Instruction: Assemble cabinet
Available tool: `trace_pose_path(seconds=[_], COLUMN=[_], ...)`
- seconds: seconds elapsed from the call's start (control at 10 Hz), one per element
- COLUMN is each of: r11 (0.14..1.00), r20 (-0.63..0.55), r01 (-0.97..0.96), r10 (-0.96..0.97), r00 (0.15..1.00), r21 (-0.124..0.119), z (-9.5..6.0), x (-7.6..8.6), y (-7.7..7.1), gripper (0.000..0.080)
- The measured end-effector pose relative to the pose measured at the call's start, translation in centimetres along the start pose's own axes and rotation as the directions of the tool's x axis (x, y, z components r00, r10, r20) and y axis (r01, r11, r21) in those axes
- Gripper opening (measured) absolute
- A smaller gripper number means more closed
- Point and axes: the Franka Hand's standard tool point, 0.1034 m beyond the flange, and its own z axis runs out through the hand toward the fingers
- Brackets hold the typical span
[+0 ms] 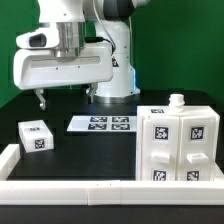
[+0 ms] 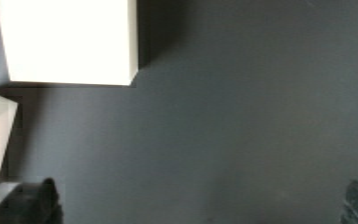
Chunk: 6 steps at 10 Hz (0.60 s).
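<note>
One small white tagged block point(image 1: 37, 136) lies apart from the cabinet point(image 1: 178, 145), well over toward the exterior view's left. The cabinet body stands on the dark table point(image 1: 90, 155) at the exterior view's right, close to the white border rail point(image 1: 100, 187). The body looks largely built, with tagged blocks seated in its front and a small knob on top. Most of the work therefore seems done, with the loose block left to be fetched and fitted. The gripper point(image 1: 40, 100) hangs above the table behind that block, holding nothing; in the wrist view its fingertips point(image 2: 30, 205) stand wide apart with bare table between them. The marker board point(image 1: 100, 124) lies near the arm's base, untouched by any part
</note>
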Motion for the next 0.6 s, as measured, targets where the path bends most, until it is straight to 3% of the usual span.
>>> trace_pose_path(seconds=[0.2, 0.6], r11=[1.000, 0.997], r20=[0.002, 0.048], r01=[0.001, 0.071], r10=[-0.001, -0.072], r00=[1.000, 0.996], r21=[0.001, 0.019], z=[0.1, 2.9], x=[-0.1, -5.0], y=[0.1, 4.2], gripper=[0.0797, 0.0797])
